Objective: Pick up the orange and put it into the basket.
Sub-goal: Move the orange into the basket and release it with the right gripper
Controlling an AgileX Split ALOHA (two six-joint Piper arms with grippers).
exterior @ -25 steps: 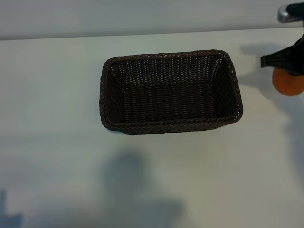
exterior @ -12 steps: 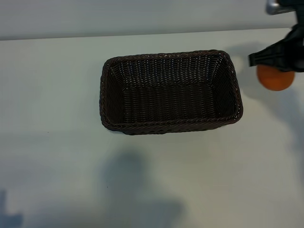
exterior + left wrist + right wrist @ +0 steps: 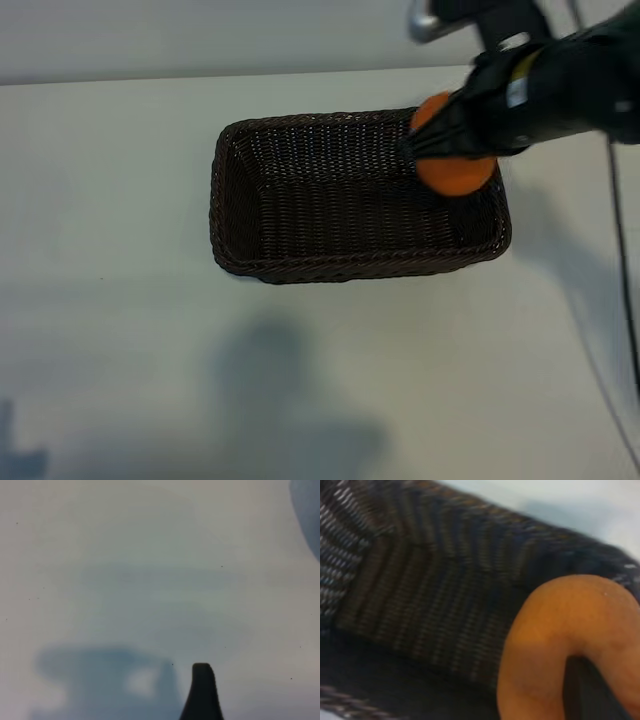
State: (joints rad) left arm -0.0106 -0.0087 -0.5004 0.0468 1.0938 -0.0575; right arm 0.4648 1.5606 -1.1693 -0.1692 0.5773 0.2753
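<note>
Right end effector [image 3: 447, 150] grips the orange [image 3: 455, 172] above the basket [image 3: 225, 190]; next, lower and release; left end effector open, out of frame

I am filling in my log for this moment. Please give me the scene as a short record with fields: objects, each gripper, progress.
orange: held in the air over the basket's right end
basket: on the table, nothing lying inside it
right gripper: shut on the orange, above the basket
left gripper: one fingertip seen, over bare table
progress: orange not yet released
</note>
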